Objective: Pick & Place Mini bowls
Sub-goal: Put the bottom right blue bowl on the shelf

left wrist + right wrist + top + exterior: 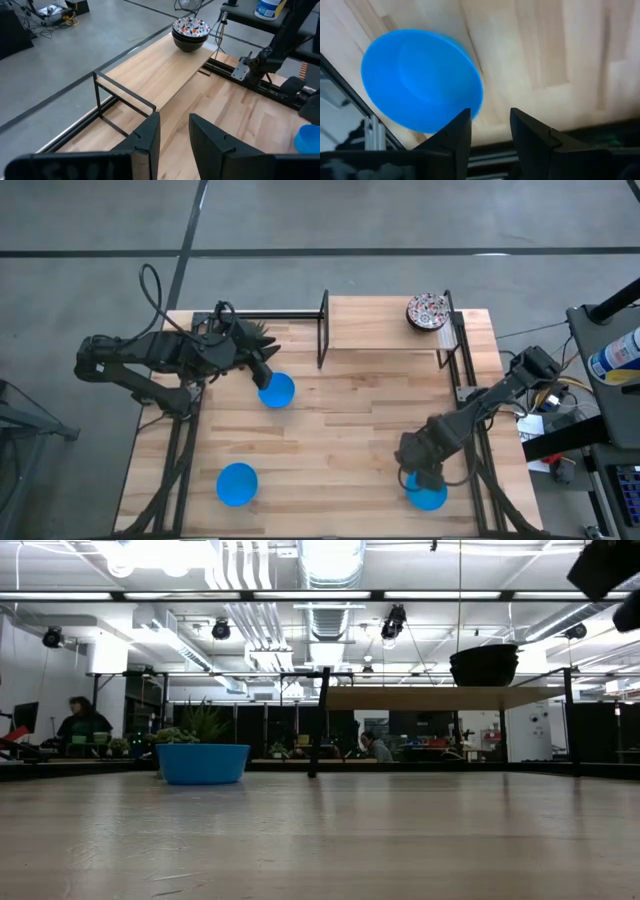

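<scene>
Three plain blue mini bowls sit on the wooden surface (340,430) as both arms work above it. One blue bowl (277,391) rests left of centre, just beside the left claw (262,365), whose fingers stand apart and empty, pointing across the surface toward the raised shelf (385,325). A second blue bowl (237,484) lies alone near the front left corner. The third blue bowl (428,494) sits at the front right edge, directly under the right claw (420,477), its fingers (454,137) parted just above the bowl's rim. A stack of floral mini bowls (427,311) stands on the shelf at the far right.
</scene>
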Tool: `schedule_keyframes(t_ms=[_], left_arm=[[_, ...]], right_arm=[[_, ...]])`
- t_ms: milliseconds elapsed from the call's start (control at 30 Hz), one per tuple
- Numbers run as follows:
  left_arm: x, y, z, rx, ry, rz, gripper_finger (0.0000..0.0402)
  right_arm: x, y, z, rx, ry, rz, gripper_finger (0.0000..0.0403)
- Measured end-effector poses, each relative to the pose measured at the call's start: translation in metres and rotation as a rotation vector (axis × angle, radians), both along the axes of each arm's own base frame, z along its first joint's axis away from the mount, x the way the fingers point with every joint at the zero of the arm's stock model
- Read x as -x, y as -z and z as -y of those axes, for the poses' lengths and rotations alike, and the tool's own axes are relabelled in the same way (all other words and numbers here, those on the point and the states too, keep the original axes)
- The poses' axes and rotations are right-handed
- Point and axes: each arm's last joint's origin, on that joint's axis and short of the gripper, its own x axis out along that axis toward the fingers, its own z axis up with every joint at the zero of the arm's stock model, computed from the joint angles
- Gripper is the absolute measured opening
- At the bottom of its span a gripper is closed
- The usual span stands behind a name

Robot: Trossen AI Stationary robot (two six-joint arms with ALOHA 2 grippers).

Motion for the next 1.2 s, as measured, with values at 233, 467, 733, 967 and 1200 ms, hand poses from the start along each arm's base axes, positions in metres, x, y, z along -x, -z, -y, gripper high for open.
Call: schedule_keyframes(t_ms=[233, 467, 733, 967, 1200], left_arm=[[-0.001, 0.002, 0.0, 0.018, 0.009, -0.001, 0.0097], [-0.002, 0.005, 0.001, 0.045, 0.013, 0.0, 0.0097], [-0.002, 0.005, 0.001, 0.045, 0.014, 0.002, 0.0097], [-0.002, 0.005, 0.001, 0.044, 0.014, 0.001, 0.0097], [-0.002, 0.005, 0.001, 0.038, 0.018, -0.002, 0.0097]], right_arm=[[0.001, 0.026, 0.0, -0.055, 0.056, 0.014, 0.013], [0.006, 0.042, 0.001, -0.054, 0.091, 0.007, 0.013], [0.008, 0.062, 0.002, -0.112, 0.126, 0.036, 0.0129], [0.015, 0.072, 0.005, -0.108, 0.247, -0.026, 0.0097], [0.013, 0.072, 0.004, -0.106, 0.311, -0.032, 0.0014]])
